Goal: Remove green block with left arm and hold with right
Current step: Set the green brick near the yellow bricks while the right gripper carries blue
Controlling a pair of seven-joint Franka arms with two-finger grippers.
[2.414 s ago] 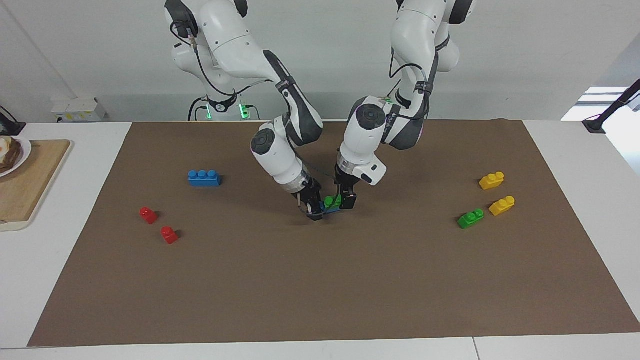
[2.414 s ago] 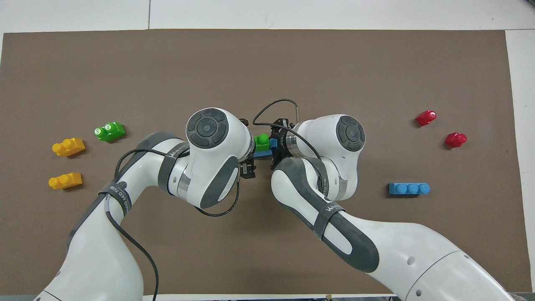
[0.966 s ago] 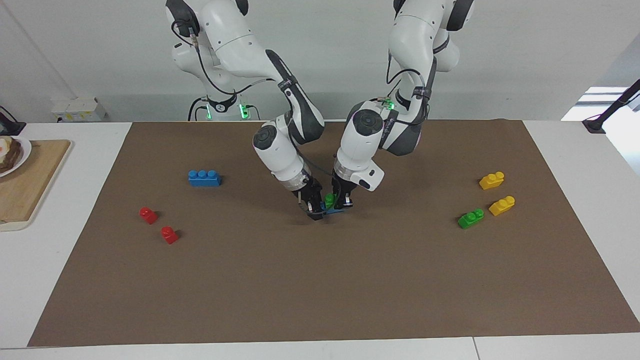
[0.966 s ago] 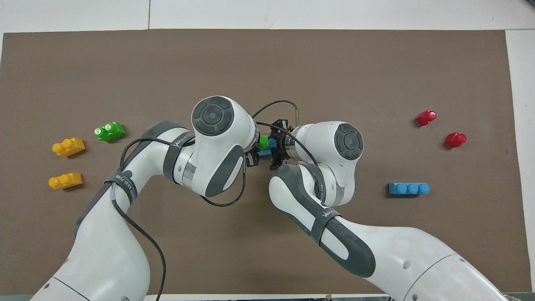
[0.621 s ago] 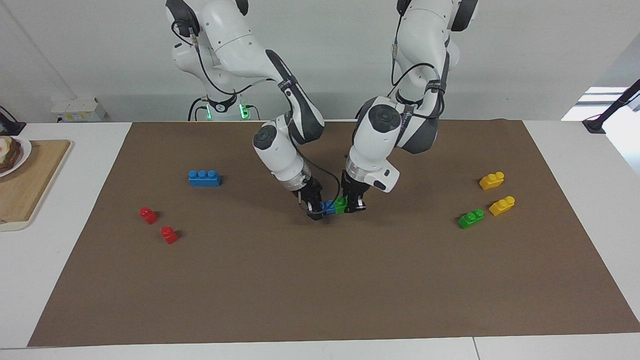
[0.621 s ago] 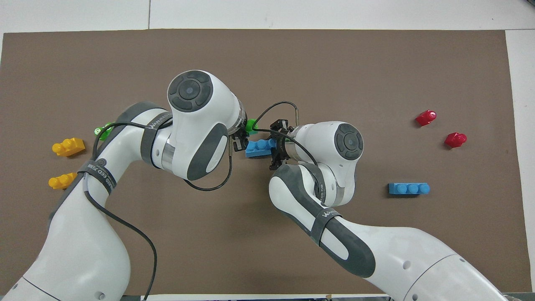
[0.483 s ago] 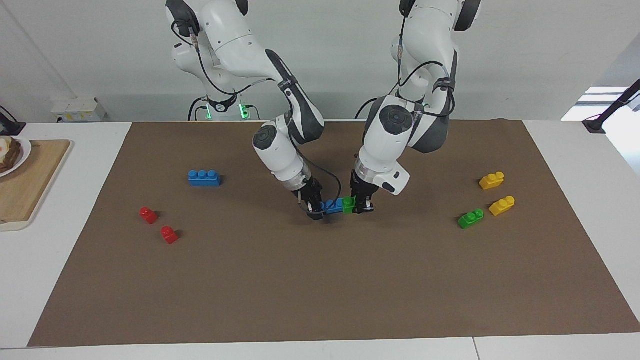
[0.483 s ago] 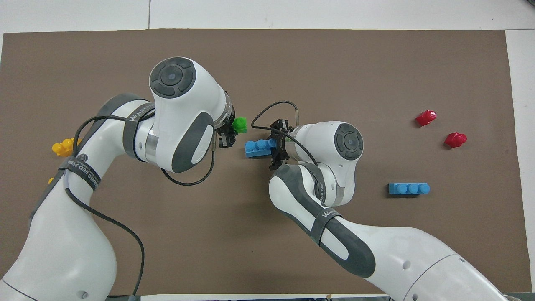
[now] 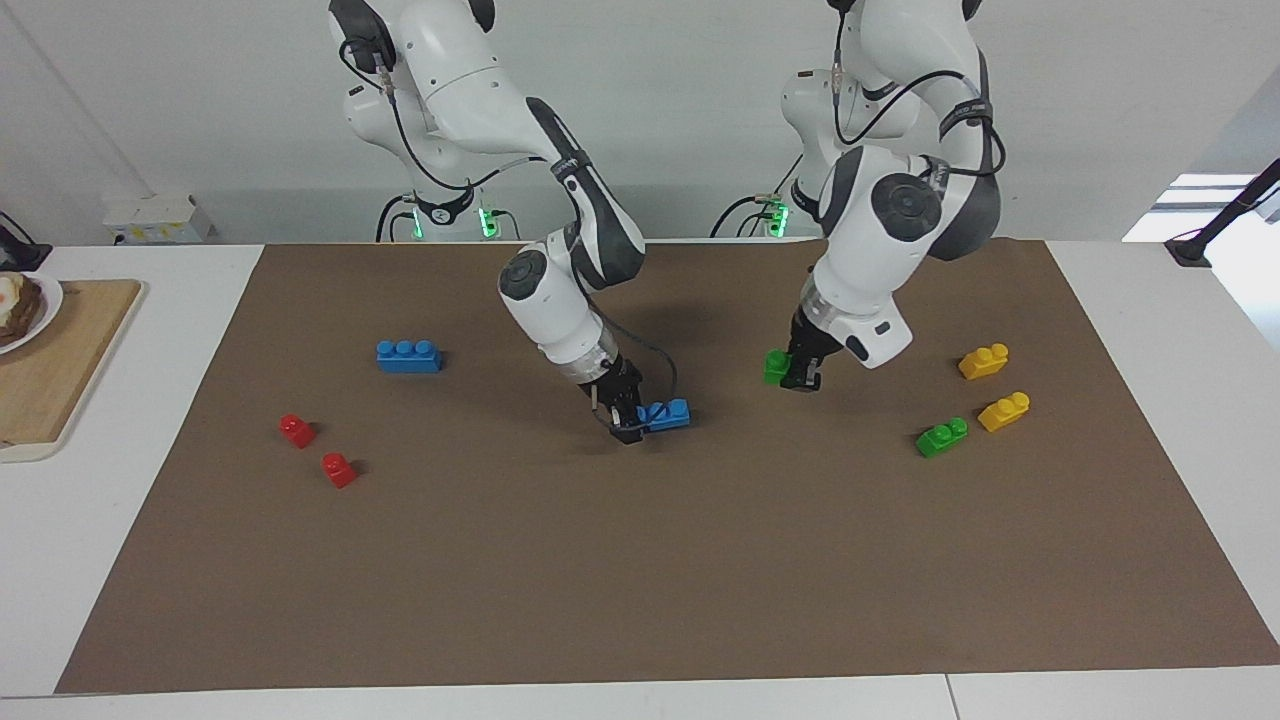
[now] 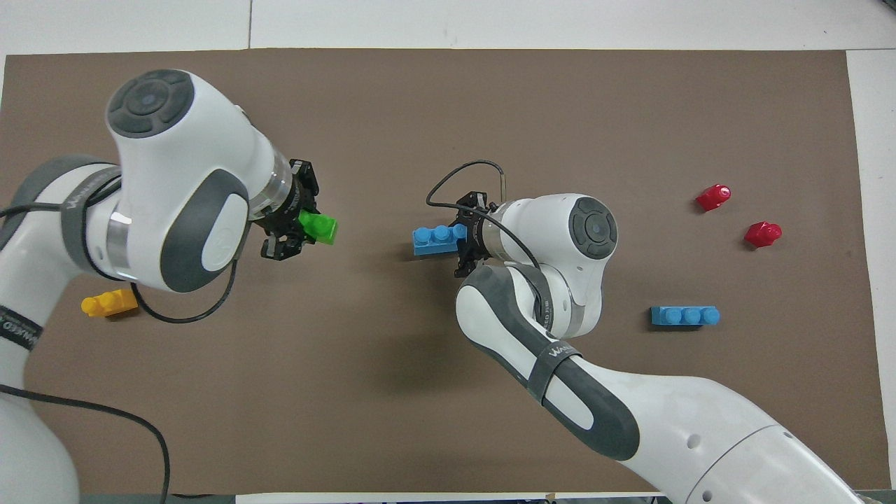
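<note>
My left claw [image 9: 797,372] holds the small bright green plastic brick [image 9: 775,366], pinched between its two fingers. The claw is up in the air over the brown mat [image 9: 640,560], toward the left arm's end of the bench [image 9: 1150,300]. In the overhead view the green brick [image 10: 319,228] sticks out of the claw [image 10: 294,231] on the side that faces my other claw.

My right claw [image 9: 628,412] is low over the middle of the mat. It grips one end of a blue plastic brick with three round bumps [image 9: 668,413]. The rest of that brick pokes out toward the left claw. The two claws are well apart, and the green brick and the held blue brick do not touch.

Under and past my left claw, toward the left arm's end of the bench, lie another small green brick [image 9: 942,437] and two yellow plastic bricks [image 9: 984,361] [image 9: 1004,411]. They sit close together on the mat.

Out past my right claw, toward the right arm's end of the bench, I see a second blue three-bump brick [image 9: 408,356] lying flat. Two small red plastic bricks [image 9: 297,430] [image 9: 339,469] sit near it, farther from the robots.

At that end of the bench, off the mat, lies a wooden board [image 9: 50,370].
</note>
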